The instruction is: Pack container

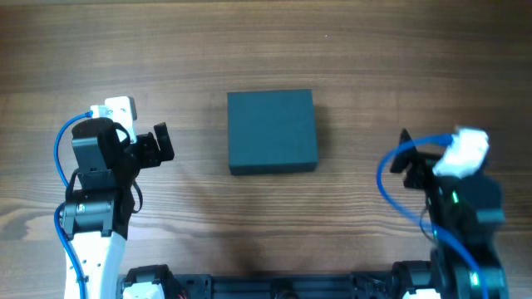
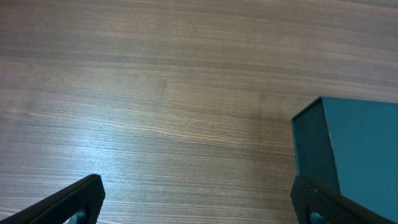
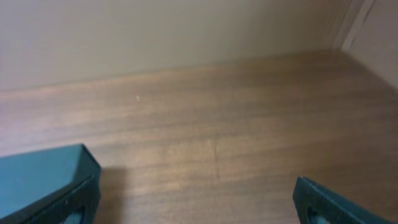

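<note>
Overhead view: container (image 1: 273,131) sits closed on table (image 1: 391,50), between 2 arms. Left gripper (image 1: 164,143) and right gripper (image 1: 407,158) have fingers spread wide, holding nothing, both clear of container.

You've got a wood-grain table (image 1: 374,50) filling the overhead view: mid-brown, grain running left-right, w/ wavier grain at the lower-left edge. In the right wrist view a plain beige wall (image 3: 155,31) meets the table's far edge, & a pale side panel (image 3: 380,37) angles in at the right corner. Light is soft, w/ a pale sheen (image 2: 118,134) on the tabletop in the left wrist view.
</note>
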You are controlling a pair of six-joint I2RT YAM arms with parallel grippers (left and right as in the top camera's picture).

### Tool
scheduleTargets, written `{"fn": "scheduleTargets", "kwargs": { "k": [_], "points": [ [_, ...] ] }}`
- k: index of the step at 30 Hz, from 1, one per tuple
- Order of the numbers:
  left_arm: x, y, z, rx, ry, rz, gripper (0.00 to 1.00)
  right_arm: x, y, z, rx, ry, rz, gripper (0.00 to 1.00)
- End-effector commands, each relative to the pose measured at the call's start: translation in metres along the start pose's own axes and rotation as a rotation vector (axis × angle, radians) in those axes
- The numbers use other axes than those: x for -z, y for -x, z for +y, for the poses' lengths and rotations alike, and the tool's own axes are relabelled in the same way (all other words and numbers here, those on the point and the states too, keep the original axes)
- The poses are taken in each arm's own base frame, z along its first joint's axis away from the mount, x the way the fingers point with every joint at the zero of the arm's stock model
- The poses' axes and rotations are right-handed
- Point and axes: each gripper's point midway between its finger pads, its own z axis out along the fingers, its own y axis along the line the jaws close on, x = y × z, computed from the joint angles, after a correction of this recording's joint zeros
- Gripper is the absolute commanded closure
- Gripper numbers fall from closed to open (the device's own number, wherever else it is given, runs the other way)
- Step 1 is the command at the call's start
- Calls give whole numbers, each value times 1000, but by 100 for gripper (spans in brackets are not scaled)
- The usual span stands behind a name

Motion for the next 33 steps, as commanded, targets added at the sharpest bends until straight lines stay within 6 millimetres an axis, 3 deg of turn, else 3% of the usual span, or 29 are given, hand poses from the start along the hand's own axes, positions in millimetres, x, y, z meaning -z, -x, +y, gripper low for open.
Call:
{"fn": "scheduleTargets", "kwargs": {
  "k": [1,5,10,17,24,33],
  "points": [
    [2,1,-2,13,-12,-11,0,39,3,-4,-6,14,-80,0],
    [2,1,-2,13,-12,-11,0,67,-24,-9,-2,18,-56,0],
    [2,1,-2,13,-12,-11,0,80,-58,-17,13,-3,33,0],
    [2,1,-2,13,-12,-11,0,82,-63,-18,12,-3,45,0],
    [2,1,-2,13,-12,-11,0,84,-66,7,-152,138,62,0],
    [2,1,-2,13,-12,-11,0,61,-101,6,-220,113,158,0]
  ]
}}
